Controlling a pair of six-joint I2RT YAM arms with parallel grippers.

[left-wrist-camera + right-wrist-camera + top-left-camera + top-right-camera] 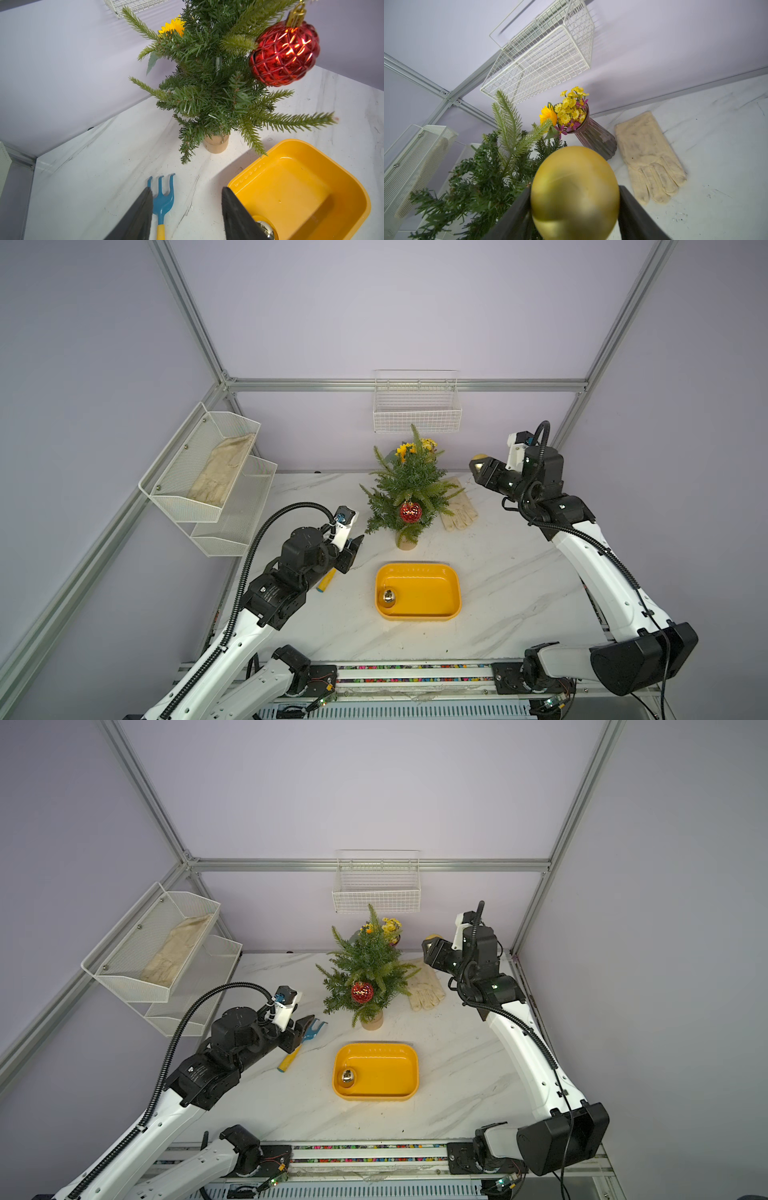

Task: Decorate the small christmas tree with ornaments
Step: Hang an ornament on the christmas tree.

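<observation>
The small christmas tree [409, 489] [368, 969] stands at the back middle of the table on a tan base [216, 143]. A red lattice ornament [410, 512] [362, 992] [284, 54] hangs on its front. My right gripper [478, 466] [574, 191] is raised to the right of the tree, shut on the matte gold ornament [575, 191] [432, 937]. A shiny silver-gold ornament [388, 596] [347, 1076] lies in the yellow tray [451, 572] [353, 187]. My left gripper [356, 543] [186, 189] hovers open and empty left of the tree.
A blue and yellow hand rake [301, 1042] [163, 199] lies under the left gripper. A cream glove [459, 510] [648, 153] and a vase of yellow flowers [575, 116] sit behind and right of the tree. White wire baskets [417, 406] [208, 472] hang on the walls.
</observation>
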